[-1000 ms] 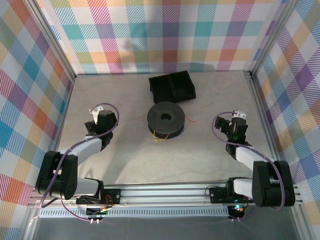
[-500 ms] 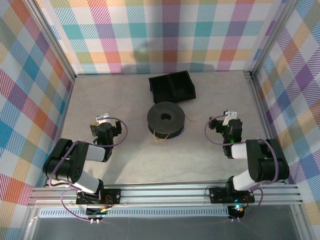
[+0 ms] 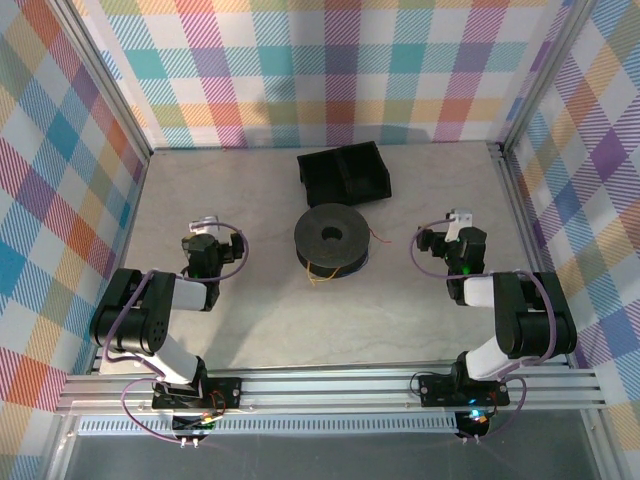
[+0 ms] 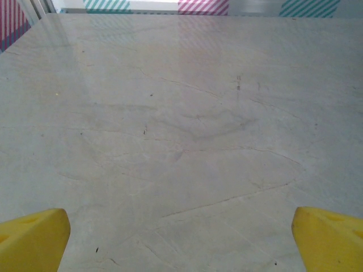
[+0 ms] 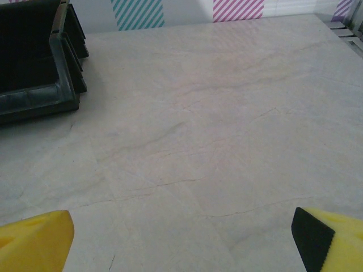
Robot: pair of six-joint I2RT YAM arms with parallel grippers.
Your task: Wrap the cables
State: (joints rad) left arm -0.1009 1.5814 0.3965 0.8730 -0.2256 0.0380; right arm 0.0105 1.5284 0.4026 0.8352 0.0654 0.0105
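A black spool (image 3: 332,240) lies flat at the table's middle. The cables are wound on it: a thin yellow-orange end (image 3: 319,276) hangs out at its front, and a short red end (image 3: 383,240) sticks out on its right. My left gripper (image 3: 207,245) hovers to the left of the spool, well apart from it. In the left wrist view the left gripper (image 4: 181,243) is open over bare table. My right gripper (image 3: 453,245) is to the spool's right, also apart. Seen from the right wrist, the right gripper (image 5: 181,243) is open and empty.
A black tray (image 3: 343,172) stands behind the spool, and its corner (image 5: 34,62) is at the upper left of the right wrist view. Plaid walls enclose the table on three sides. An aluminium rail (image 3: 330,385) runs along the near edge.
Both arms have shifted a little, with the grippers turned slightly and still wide open. The spool and tray have not moved.
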